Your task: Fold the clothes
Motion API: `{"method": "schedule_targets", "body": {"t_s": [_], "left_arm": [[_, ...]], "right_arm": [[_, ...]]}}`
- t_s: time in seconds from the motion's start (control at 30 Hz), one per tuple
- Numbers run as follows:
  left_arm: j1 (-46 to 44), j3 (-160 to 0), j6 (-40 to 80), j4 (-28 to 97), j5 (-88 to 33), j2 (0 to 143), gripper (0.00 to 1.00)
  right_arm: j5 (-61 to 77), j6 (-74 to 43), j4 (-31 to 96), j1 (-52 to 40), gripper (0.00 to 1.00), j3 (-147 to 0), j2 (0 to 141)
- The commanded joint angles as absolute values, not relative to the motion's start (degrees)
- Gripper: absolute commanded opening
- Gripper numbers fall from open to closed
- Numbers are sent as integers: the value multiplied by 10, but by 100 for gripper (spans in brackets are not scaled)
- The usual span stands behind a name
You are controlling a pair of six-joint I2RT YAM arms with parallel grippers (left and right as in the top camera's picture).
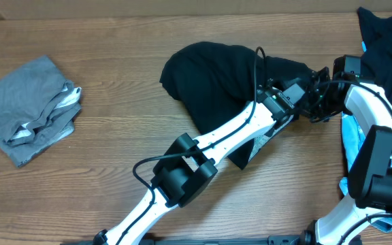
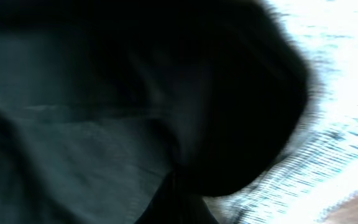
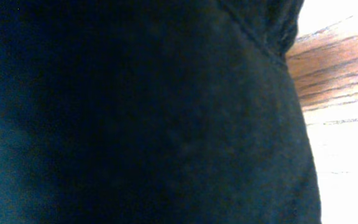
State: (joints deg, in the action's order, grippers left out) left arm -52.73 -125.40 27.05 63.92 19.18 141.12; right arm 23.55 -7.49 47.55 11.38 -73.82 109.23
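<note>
the black garment (image 1: 209,75) is matt, soft cloth, finely fuzzy in the right wrist view. the grey garment (image 1: 26,112) is matt knit. the table (image 1: 101,170) is smooth grained wood. the left arm's shell (image 1: 233,129) is glossy white plastic.

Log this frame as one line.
phase: handling black garment | left gripper: at its right edge, grip unseen | right gripper: same edge, grip unseen | grey garment: bundled, left

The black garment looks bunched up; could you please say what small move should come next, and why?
Probably pull the left gripper and right gripper apart, if they hold cloth, spreading the black garment: it lies crumpled on the table, both grippers crowding its right edge.
</note>
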Motion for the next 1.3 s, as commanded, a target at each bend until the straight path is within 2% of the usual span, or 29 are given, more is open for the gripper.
{"method": "schedule_targets", "body": {"t_s": [0.0, 0.13, 0.2, 0.33, 0.43, 0.73, 0.9, 1.1, 1.2, 1.27], "left_arm": [[-479, -1277, 270, 662, 244, 1332, 4], [-371, -1277, 263, 645, 276, 1173, 4], [-284, -1277, 203, 587, 276, 1076, 4], [-158, -1277, 144, 501, 259, 966, 4], [-101, -1277, 127, 472, 239, 917, 4], [-83, -1277, 64, 465, 239, 820, 4], [-83, -1277, 84, 479, 203, 787, 4], [-83, -1277, 94, 519, 153, 920, 4], [-78, -1277, 95, 494, 101, 1020, 4], [-73, -1280, 95, 472, 92, 1048, 4]], "right_arm": [[232, -70, 510, 117, 4, -794, 1056], [188, -58, 628, 117, 4, -927, 1023], [160, -58, 682, 117, 4, -1009, 1009], [150, -58, 754, 117, 4, -1150, 989], [150, -58, 797, 117, 4, -1240, 978], [149, -58, 818, 117, 4, -1503, 908], [125, -58, 807, 117, 4, -1562, 898], [157, -55, 830, 111, 4, -1513, 1057], [176, -60, 792, 90, 4, -1507, 1149], [185, -60, 759, 76, 4, -1507, 1162]]}}
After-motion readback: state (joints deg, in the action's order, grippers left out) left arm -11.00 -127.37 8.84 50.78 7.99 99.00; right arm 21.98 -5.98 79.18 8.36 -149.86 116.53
